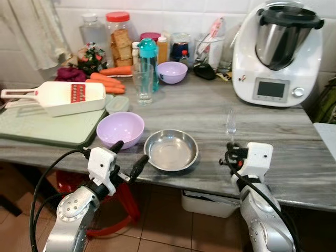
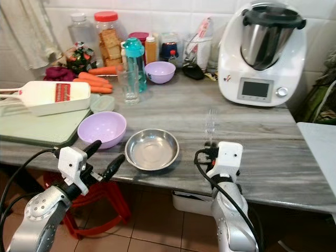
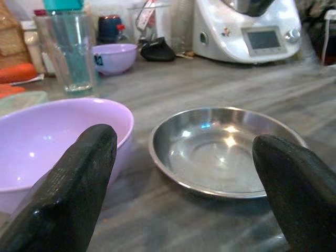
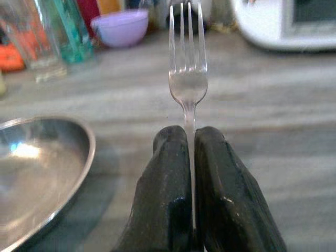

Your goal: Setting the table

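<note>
Shiny metal fork (image 4: pixel 187 79) stands pinched in the right gripper (image 4: pixel 190 144) beside the steel bowl (image 1: pixel 171 150).

A: What is the plate (image 1: pixel 171 150) made of?
B: Shiny metal. The fork (image 4: pixel 187 79) is glossy silver metal.
A: The bowl (image 1: pixel 120 128)?
B: Smooth lilac plastic, on a matt grey wood-grain counter (image 1: pixel 273 131).

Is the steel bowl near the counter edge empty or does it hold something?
Empty. The steel bowl shows only bare shiny metal with light reflections inside; the left wrist view also shows nothing in it.
</note>
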Tool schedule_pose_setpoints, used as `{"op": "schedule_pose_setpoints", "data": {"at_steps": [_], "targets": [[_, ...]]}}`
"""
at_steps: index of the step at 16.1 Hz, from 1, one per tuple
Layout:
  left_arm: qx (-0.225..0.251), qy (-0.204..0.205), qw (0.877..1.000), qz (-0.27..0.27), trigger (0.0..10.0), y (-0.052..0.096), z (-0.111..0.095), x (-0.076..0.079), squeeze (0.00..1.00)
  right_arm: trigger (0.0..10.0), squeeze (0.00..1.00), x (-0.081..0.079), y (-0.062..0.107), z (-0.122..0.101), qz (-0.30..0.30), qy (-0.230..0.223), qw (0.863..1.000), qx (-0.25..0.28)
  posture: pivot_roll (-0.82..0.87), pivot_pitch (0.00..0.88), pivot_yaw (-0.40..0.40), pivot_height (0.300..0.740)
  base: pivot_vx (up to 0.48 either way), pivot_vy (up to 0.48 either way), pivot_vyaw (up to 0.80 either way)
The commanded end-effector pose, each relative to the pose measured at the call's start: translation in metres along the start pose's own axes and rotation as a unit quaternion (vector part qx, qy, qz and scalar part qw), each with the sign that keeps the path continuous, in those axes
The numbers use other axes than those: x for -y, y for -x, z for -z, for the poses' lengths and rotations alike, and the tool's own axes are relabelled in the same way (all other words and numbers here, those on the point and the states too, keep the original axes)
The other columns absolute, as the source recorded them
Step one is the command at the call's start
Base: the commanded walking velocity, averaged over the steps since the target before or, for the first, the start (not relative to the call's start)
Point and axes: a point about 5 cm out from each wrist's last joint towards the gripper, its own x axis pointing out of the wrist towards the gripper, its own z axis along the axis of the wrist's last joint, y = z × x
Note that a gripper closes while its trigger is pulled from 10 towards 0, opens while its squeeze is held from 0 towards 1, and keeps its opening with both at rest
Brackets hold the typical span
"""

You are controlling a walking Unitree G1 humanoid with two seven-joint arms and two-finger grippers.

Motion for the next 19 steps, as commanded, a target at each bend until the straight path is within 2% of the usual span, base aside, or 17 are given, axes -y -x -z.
{"op": "schedule_pose_setpoints", "data": {"at_steps": [1, 4, 6, 8, 19], "targets": [[-0.001, -0.003, 1.000, 0.020, 10.0, 0.001, -0.002, 0.002, 0.00, 10.0, 0.00, -0.001, -0.004, -0.003, -0.009, 0.003, 1.000, -0.002, -0.03, 0.000, 0.002, 0.740, 0.000, 0.000, 0.00], [-0.025, -0.011, 0.998, 0.062, 10.0, 0.011, 0.002, -0.001, 0.00, 10.0, 0.00, 0.002, -0.012, 0.003, -0.017, 0.009, 0.999, -0.037, -0.03, 0.000, 0.002, 0.740, 0.000, 0.000, 0.00], [-0.030, -0.012, 0.997, 0.067, 10.0, 0.011, 0.003, -0.003, 0.00, 10.0, 0.00, 0.001, -0.016, 0.004, -0.024, 0.010, 0.999, -0.044, -0.04, 0.000, 0.001, 0.740, 0.000, 0.000, 0.00], [-0.036, -0.019, 0.994, 0.103, 10.0, 0.011, 0.005, 0.002, 0.00, 10.0, 0.00, -0.001, -0.022, 0.012, -0.026, 0.001, 0.998, -0.063, -0.03, 0.000, -0.001, 0.740, 0.000, 0.000, 0.00], [-0.041, -0.013, 0.993, 0.111, 10.0, 0.009, 0.010, 0.009, 0.00, 10.0, 0.00, -0.017, -0.037, 0.024, -0.059, -0.004, 0.993, -0.104, -0.03, 0.000, -0.006, 0.740, 0.000, 0.000, 0.00]]}}
